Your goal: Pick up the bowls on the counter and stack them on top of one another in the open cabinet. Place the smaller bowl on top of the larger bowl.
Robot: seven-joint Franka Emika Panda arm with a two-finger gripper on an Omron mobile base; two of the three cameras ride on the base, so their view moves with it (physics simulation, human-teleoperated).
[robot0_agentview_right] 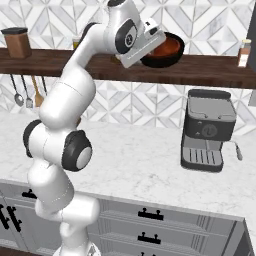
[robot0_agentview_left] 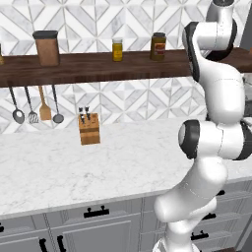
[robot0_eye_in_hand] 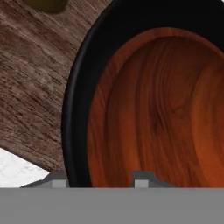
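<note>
My gripper (robot0_agentview_right: 150, 41) is raised to the level of the dark wooden shelf (robot0_agentview_right: 210, 70) and is open at the rim of the smaller bowl (robot0_agentview_right: 164, 50). This bowl is red-brown wood, and it sits in the wide black bowl on the shelf. In the hand view the bowl (robot0_eye_in_hand: 157, 109) is very close, and the wide bowl's black rim runs between my two fingertips (robot0_eye_in_hand: 142, 179). Far below lies the white marble counter (robot0_agentview_right: 150, 165). The wide black bowl is in view.
On the counter stand a wooden knife block (robot0_agentview_left: 89, 129) and a coffee machine (robot0_agentview_right: 207, 130). The shelf carries a brown canister (robot0_agentview_left: 47, 47), jars (robot0_agentview_left: 158, 47) and a small bottle (robot0_agentview_right: 243, 52). Utensils (robot0_agentview_left: 32, 104) hang on the wall under it.
</note>
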